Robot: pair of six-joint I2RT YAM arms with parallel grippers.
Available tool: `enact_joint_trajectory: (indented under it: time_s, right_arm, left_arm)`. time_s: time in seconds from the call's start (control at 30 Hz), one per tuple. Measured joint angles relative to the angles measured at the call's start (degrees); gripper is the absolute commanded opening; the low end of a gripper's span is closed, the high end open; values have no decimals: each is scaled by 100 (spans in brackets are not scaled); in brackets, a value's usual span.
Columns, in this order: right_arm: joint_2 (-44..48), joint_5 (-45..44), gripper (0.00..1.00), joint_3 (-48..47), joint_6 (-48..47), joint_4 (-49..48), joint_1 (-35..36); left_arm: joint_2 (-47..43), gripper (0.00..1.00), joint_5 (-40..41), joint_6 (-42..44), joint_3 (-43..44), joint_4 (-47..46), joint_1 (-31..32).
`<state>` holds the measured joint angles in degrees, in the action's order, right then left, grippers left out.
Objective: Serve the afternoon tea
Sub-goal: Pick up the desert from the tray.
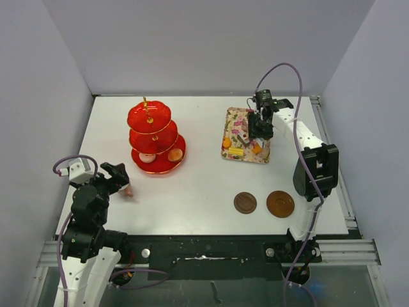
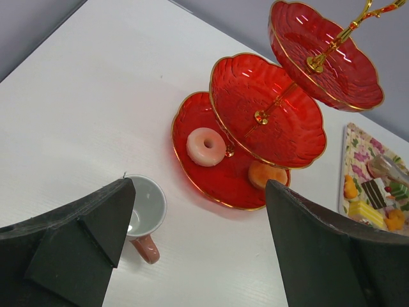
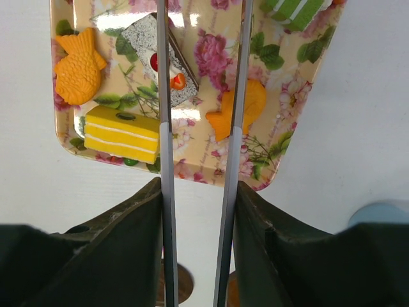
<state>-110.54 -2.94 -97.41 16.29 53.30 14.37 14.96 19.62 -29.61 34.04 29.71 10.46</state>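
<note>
My right fingers (image 3: 115,243) pinch slim silver metal tongs (image 3: 164,96) over the floral rectangular tray (image 3: 291,128), choosing a sweet; next, probably closing them on the grey cake slice (image 3: 142,35). My left fingers (image 2: 326,256) gape wide, empty.

Red three-tier stand (image 1: 153,137) stands upright, far left. Its bottom tier holds a pink ring cake (image 2: 206,146) and an orange cake (image 2: 267,174). Pink cup (image 2: 146,208) sits upright near it. Yellow slice (image 3: 123,133) and orange fish (image 3: 78,66) lie on a floral tray (image 3: 281,128). Two brown saucers (image 1: 245,203) lie flat and apart, front right.
</note>
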Motion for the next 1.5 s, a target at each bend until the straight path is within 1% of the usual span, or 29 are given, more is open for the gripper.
enact_joint_trajectory:
  time_s: [0.43, 0.93, 1.33, 1.5]
  right_arm:
    - [372, -31, 29, 212, 127, -201, -57]
    - [1320, 382, 29, 879, 280, -446, -39]
    - [1655, 756, 29, 1327, 417, -621, 245]
    - [1740, 817, 29, 1491, 516, -706, 531]
  left_arm:
    - [0, 81, 0, 0, 0, 0, 0]
    - [11, 81, 0, 2, 0, 0, 0]
    - [11, 81, 0, 2, 0, 0, 0]
    - [11, 82, 0, 2, 0, 0, 0]
